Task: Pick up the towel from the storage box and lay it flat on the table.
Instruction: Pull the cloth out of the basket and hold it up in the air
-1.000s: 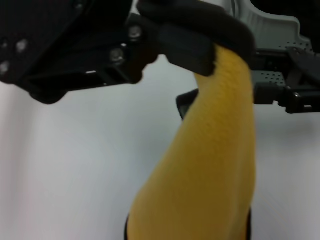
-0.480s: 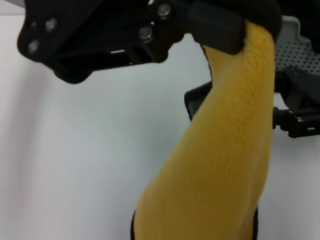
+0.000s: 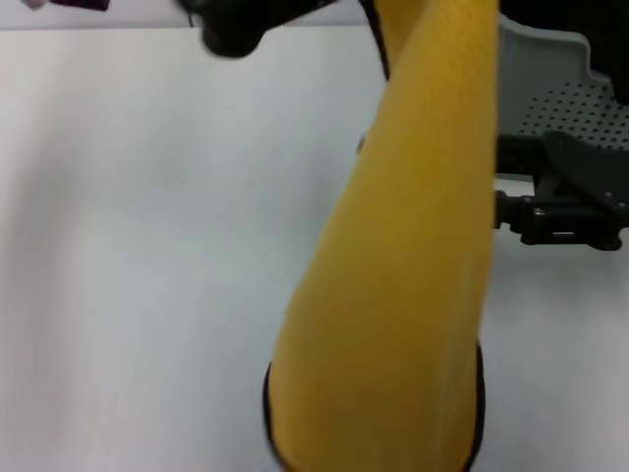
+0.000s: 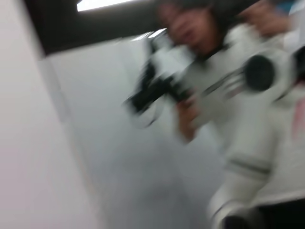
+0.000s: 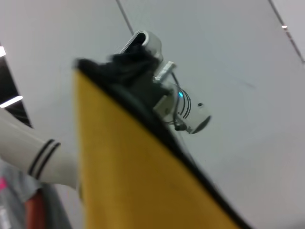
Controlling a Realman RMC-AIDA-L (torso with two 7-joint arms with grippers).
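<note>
The mustard-yellow towel (image 3: 393, 295) hangs in a long fold from the top of the head view, close to the camera, above the white table (image 3: 147, 246). Its black edging shows at the lower end. My left gripper (image 3: 231, 22) is almost out of the top of that view and holds the towel's upper end. In the right wrist view it is the dark shape (image 5: 128, 64) at the top of the towel (image 5: 128, 171). My right gripper (image 3: 550, 208) is at the right, in front of the grey-green storage box (image 3: 550, 84), its tips hidden behind the towel.
The storage box stands at the table's far right. Bare white tabletop stretches to the left of the hanging towel. The left wrist view shows only a blurred person and room.
My left gripper has moved with the towel, from filling the top of the head view to nearly out of it. The towel hangs longer. The right gripper has stayed by the box.
</note>
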